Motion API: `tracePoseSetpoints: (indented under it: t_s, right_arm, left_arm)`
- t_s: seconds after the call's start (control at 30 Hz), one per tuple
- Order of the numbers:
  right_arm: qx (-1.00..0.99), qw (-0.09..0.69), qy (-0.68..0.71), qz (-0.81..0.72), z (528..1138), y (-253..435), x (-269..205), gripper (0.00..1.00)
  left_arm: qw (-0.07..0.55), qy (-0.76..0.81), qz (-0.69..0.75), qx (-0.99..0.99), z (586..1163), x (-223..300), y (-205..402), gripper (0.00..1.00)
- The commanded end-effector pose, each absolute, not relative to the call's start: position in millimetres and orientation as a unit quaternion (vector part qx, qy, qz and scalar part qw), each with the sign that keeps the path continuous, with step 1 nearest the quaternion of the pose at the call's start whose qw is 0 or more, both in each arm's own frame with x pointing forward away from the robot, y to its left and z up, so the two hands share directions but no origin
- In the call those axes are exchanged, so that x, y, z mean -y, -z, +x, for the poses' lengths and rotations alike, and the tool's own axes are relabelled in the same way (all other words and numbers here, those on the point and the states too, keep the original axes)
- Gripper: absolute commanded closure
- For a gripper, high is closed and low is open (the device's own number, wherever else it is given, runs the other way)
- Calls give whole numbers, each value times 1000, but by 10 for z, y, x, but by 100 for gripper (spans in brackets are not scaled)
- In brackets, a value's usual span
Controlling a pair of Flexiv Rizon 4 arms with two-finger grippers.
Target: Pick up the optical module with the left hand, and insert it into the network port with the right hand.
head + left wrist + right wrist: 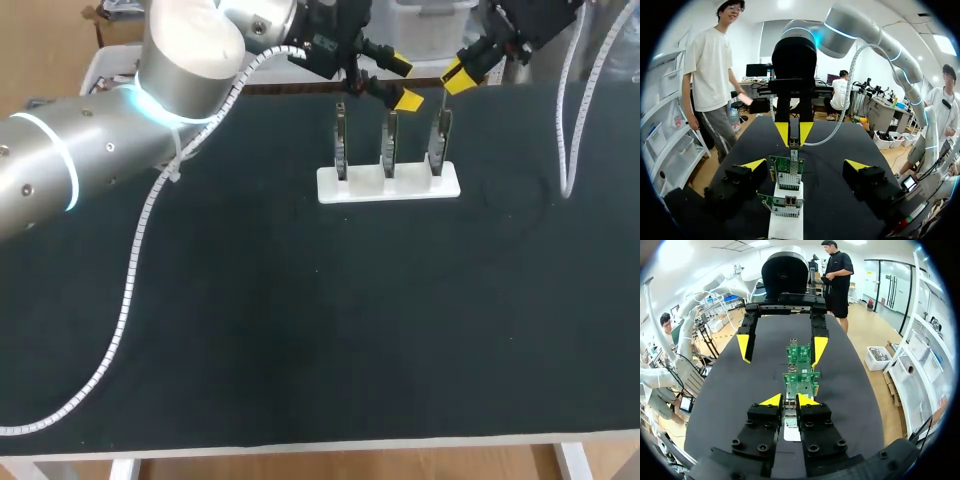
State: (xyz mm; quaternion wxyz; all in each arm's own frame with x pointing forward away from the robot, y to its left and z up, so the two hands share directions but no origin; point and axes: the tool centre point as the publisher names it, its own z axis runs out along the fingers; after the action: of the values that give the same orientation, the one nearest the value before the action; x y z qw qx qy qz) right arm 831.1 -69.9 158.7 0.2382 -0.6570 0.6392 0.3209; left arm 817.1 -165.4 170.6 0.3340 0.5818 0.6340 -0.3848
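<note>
Three green network boards (389, 142) stand upright in a white holder (388, 184) at the table's back. My right gripper (462, 68) hangs over the rightmost board (438, 140), shut on the small optical module (794, 143), which points down at that board's top edge. In the right wrist view its tips (788, 400) pinch the module over the nearest board (801, 382). My left gripper (403, 82) is open and empty behind the holder. In the left wrist view its fingers (752, 166) stand wide on either side of the boards (786, 172).
The dark table mat (300, 320) stretches in front of the holder. A white cable (575, 120) hangs over the table's right side, and my left arm's cable (130, 270) trails across the left side.
</note>
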Motion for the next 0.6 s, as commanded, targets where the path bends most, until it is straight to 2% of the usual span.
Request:
tracePoseSetpoints:
  t_s: [0.03,0.17,0.2,0.23,0.27,0.33,0.37,0.47,0.5,0.6]
  right_arm:
    - [-457,-46,-552,-696,8385,-1577,699,100]
    - [-457,-46,-552,-695,8387,-1576,697,100]
    - [-458,-46,-553,-695,8389,-1577,696,87]
    - [-461,-48,-552,-693,8392,-1577,694,60]
    - [-461,-48,-552,-693,8394,-1576,693,25]
    - [-462,-49,-552,-693,8398,-1572,691,5]
    - [-463,-49,-552,-692,8399,-1570,691,0]
    - [-465,-48,-552,-691,8400,-1569,690,0]
    - [-465,-48,-552,-691,8400,-1569,689,4]
    - [-467,-48,-551,-690,8410,-1573,687,0]
  left_arm:
    - [331,385,583,-634,8199,1664,-1711,0]
    - [331,385,583,-634,8199,1664,-1711,0]
    - [331,385,583,-634,8199,1664,-1711,0]
    - [331,385,583,-634,8199,1664,-1711,0]
    - [331,385,583,-634,8199,1664,-1711,0]
    - [331,385,583,-634,8199,1664,-1711,0]
    - [331,385,583,-634,8199,1664,-1711,0]
    - [331,385,583,-634,8199,1664,-1711,0]
    - [331,385,583,-634,8199,1664,-1711,0]
    - [331,385,583,-634,8199,1664,-1711,0]
